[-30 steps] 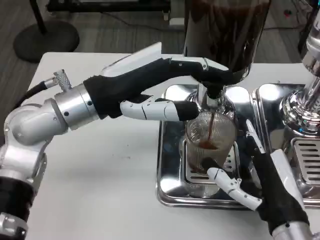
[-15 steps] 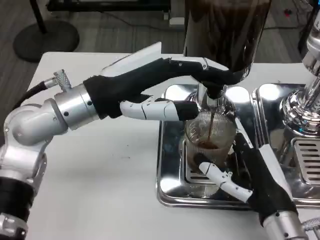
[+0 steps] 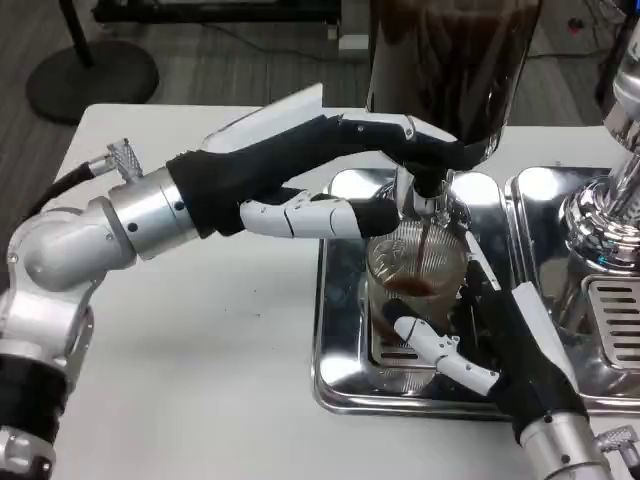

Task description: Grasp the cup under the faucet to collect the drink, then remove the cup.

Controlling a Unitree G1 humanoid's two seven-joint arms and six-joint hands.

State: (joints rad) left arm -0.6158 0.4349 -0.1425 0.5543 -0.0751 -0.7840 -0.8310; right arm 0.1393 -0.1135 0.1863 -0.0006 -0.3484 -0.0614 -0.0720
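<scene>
1. Clear ribbed cup (image 3: 415,280) stands upright on the steel drip tray (image 3: 345,385), directly under the faucet (image 3: 425,200).
2. A dark stream falls into the cup; brown liquid sits in it.
3. Left hand (image 3: 330,175) reaches to the faucet, fingers against its lever area beneath the dark dispenser tank (image 3: 450,60).
4. Right hand (image 3: 490,345) is at the cup's lower side, fingers (image 3: 440,355) touching the glass; a closed grasp cannot be confirmed.
</scene>
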